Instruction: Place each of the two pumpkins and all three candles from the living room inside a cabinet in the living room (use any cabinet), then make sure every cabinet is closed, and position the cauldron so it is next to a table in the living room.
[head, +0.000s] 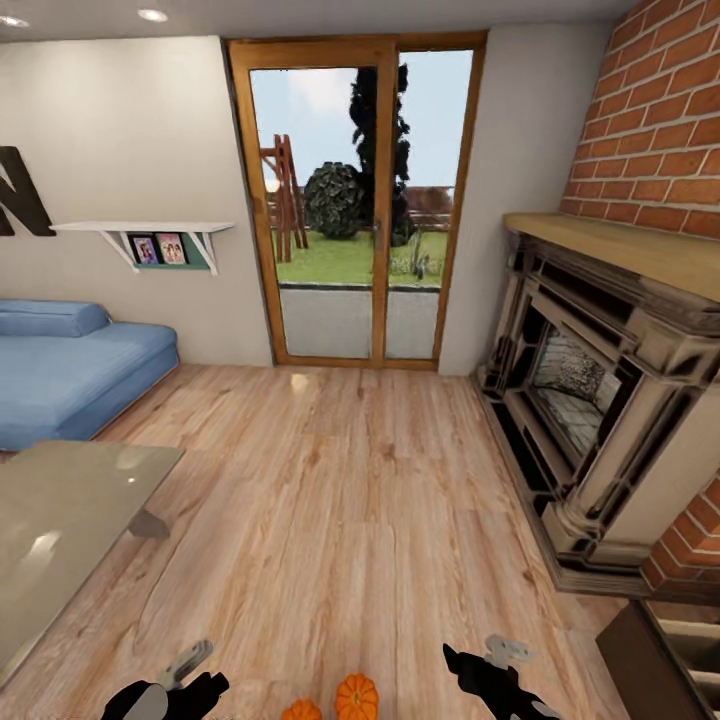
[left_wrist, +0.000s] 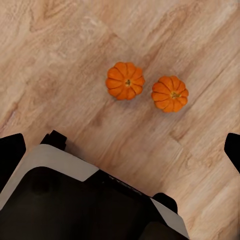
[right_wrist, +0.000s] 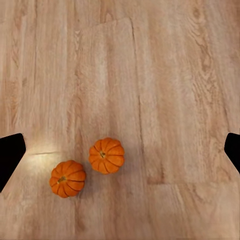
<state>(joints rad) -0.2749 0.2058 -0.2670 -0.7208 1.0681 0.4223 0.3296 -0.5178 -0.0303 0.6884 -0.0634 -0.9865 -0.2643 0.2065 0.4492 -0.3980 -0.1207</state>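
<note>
Two small orange pumpkins lie side by side on the wood floor just in front of me, one (head: 357, 695) slightly ahead of the other (head: 300, 711). In the left wrist view they lie apart (left_wrist: 125, 80) (left_wrist: 170, 93); the right wrist view shows them too (right_wrist: 106, 155) (right_wrist: 67, 178). My left gripper (head: 168, 688) (left_wrist: 120, 152) hangs open to their left. To their right, my right gripper (head: 498, 668) (right_wrist: 121, 152) is open above the floor. Both are empty. A dark-brown cabinet (head: 645, 660) corner shows at the lower right. The candles and the cauldron are out of view.
A grey glossy table (head: 60, 520) stands at the left, with a blue sofa (head: 70, 370) behind it. A large fireplace (head: 600, 420) on a brick wall lines the right side. A glass door (head: 360, 210) is straight ahead. My own base (left_wrist: 75, 200) shows below the left wrist.
</note>
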